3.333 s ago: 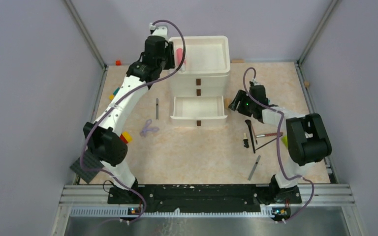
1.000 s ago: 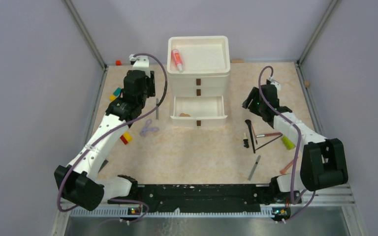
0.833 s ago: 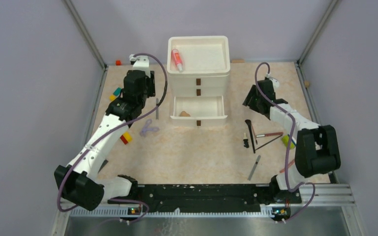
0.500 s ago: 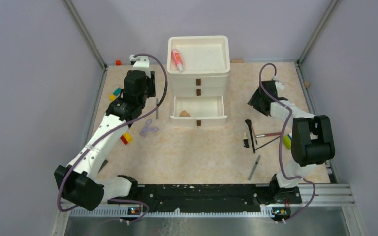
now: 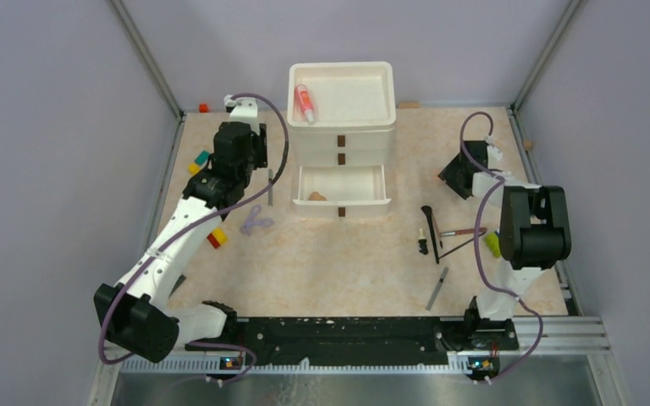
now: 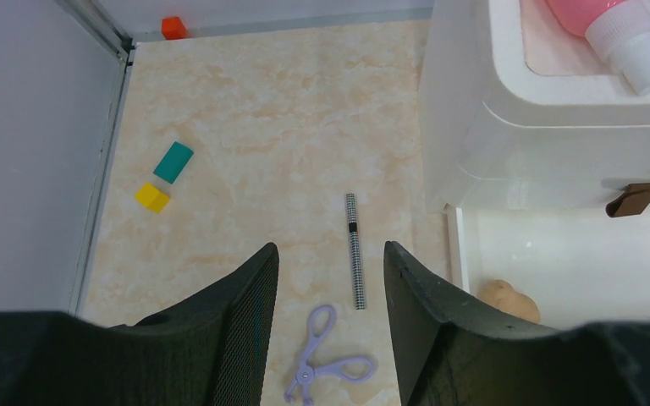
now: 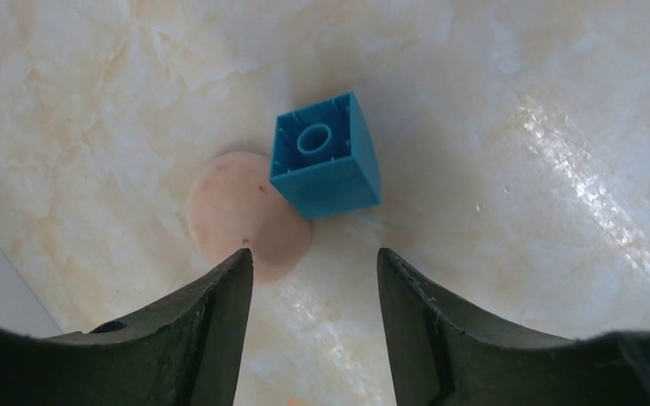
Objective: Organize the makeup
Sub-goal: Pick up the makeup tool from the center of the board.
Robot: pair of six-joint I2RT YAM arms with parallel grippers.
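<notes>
A pink white-capped spray bottle (image 5: 304, 102) lies in the top tray of the white drawer unit (image 5: 364, 127); it also shows in the left wrist view (image 6: 609, 25). A peach sponge (image 5: 317, 196) lies in the open bottom drawer (image 6: 559, 254). My left gripper (image 5: 250, 156) is open and empty, above a thin patterned pencil (image 6: 354, 249) and a lilac scissor-like tool (image 6: 326, 372). My right gripper (image 5: 455, 176) is open and empty, low over a peach round sponge (image 7: 241, 216) partly under a blue toy block (image 7: 326, 156). Its left finger (image 7: 220, 304) overlaps the sponge's edge.
Thin brushes and pencils (image 5: 440, 233) and a silver tube (image 5: 437, 288) lie right of the drawer unit, by a yellow-green item (image 5: 493, 244). Teal (image 6: 173, 161) and yellow (image 6: 151, 197) blocks sit near the left wall; a red-and-yellow block (image 5: 215, 238) lies by the left arm.
My left gripper left the pink bottle in the top tray and drew back to the left. A sponge now lies in the drawer. My right gripper moved right, over the blue block.
</notes>
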